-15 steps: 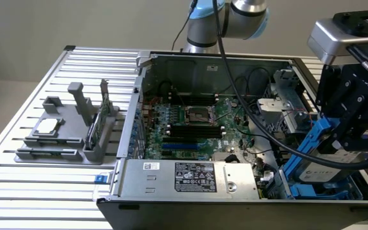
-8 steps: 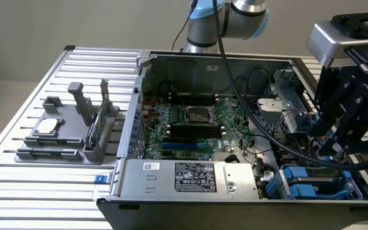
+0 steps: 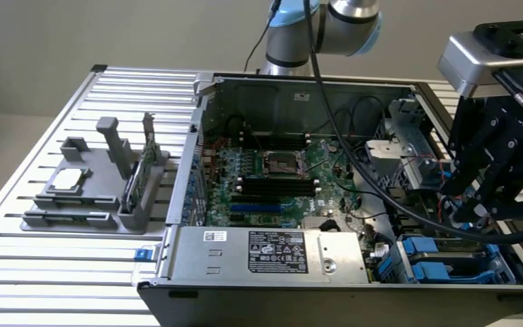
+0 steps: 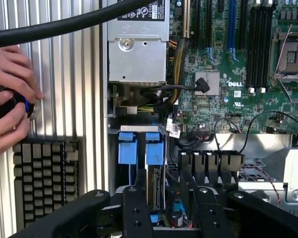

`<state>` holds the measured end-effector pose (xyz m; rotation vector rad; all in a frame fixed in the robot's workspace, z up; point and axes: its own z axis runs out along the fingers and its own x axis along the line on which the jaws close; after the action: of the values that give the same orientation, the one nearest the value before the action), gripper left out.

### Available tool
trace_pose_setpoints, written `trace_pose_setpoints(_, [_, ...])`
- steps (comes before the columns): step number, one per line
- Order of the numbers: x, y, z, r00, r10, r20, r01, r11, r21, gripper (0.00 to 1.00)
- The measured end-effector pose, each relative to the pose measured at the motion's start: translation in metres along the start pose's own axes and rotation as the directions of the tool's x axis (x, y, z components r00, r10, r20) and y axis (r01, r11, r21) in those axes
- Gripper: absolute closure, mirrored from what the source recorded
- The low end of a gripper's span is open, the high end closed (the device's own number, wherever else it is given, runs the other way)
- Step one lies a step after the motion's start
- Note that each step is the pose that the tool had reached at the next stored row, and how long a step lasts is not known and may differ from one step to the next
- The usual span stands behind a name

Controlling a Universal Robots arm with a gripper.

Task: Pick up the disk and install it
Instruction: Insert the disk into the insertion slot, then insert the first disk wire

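The disk (image 3: 430, 262) sits low in the drive bay at the front corner of the open computer case, on the exterior view's right. Its blue carrier (image 4: 154, 151) shows beside a second blue carrier end (image 4: 128, 148). My gripper (image 3: 484, 208) hangs just above this bay, at the case's edge on the exterior view's right. In the wrist view the gripper (image 4: 173, 213) has its two black fingers (image 4: 136, 210) standing apart on either side of the bay. Nothing is clamped between them.
The case holds a green motherboard (image 3: 280, 170) and a silver power supply (image 3: 271, 252) next to the bay. A black cable (image 3: 334, 102) hangs across the case. A grey fixture (image 3: 89, 197) stands on the slotted table. A person's hands (image 4: 10, 99) rest on the table beside a black grid (image 4: 44, 178).
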<state>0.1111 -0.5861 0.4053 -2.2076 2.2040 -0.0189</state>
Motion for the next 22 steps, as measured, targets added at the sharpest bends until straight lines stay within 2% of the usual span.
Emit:
trace_pose_setpoints(6, [0.000,-0.0145,0.0002,1.0000,0.000,-0.0003,0.000,1.0000,0.0000,0.62])
trace_pose_setpoints(7, [0.000,-0.0161,0.0003,1.0000,0.000,-0.0002,0.000,1.0000,0.0000,0.68])
trace_pose_setpoints(8, [0.000,-0.0177,0.0003,1.0000,0.000,-0.0002,0.000,1.0000,0.0000,0.68])
trace_pose_setpoints(9, [0.000,-0.0195,0.0003,1.0000,0.000,-0.0003,0.000,1.0000,0.0000,0.75])
trace_pose_setpoints(11, [0.000,-0.0230,0.0003,1.0000,0.000,-0.0004,0.000,1.0000,0.0000,0.75])
trace_pose_setpoints(22, [0.000,-0.0240,0.0005,1.0000,0.000,-0.0002,0.000,1.0000,-0.0001,0.75])
